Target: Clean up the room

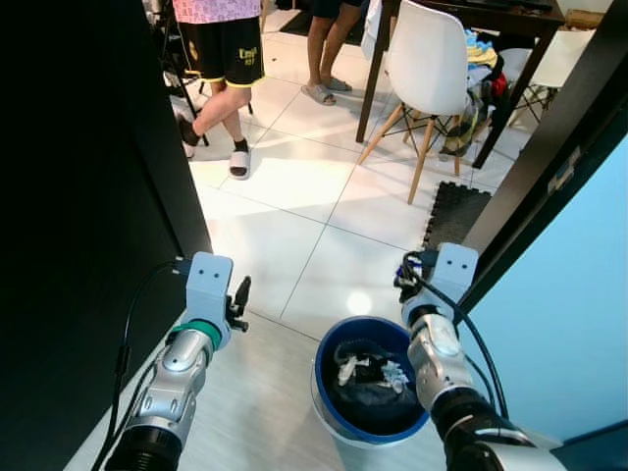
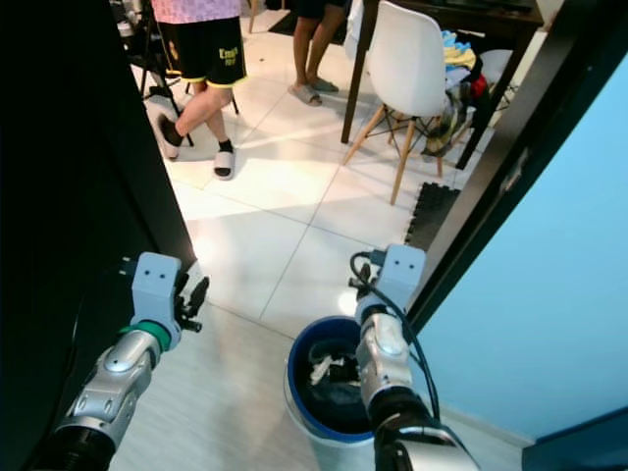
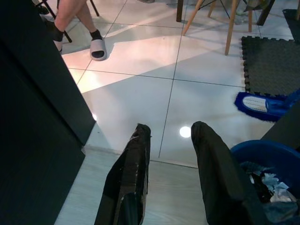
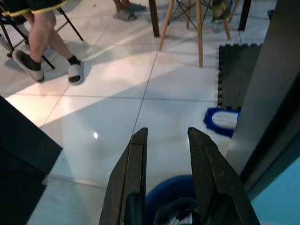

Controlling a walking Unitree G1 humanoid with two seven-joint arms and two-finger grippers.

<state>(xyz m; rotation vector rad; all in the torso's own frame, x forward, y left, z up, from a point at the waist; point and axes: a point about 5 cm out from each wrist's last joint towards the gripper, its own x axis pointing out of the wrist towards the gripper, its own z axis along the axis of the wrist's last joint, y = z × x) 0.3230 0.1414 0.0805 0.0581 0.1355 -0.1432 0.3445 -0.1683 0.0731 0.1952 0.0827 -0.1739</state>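
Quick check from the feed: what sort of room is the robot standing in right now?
Most likely a home, at a doorway opening onto a tiled dining area: a white chair at a dark table, a black foam floor mat, and a blue waste bin by the door frame.

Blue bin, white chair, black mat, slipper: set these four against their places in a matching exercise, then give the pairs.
Things:
1. blue bin
2. white chair
3. black mat
4. blue slipper

Places:
A. pushed up to the dark table
B. on the tiles beside the mat's near edge
C. below the right pincer, holding scraps
D. on the floor to the right of the chair's legs

Pairs: 1-C, 2-A, 3-D, 4-B
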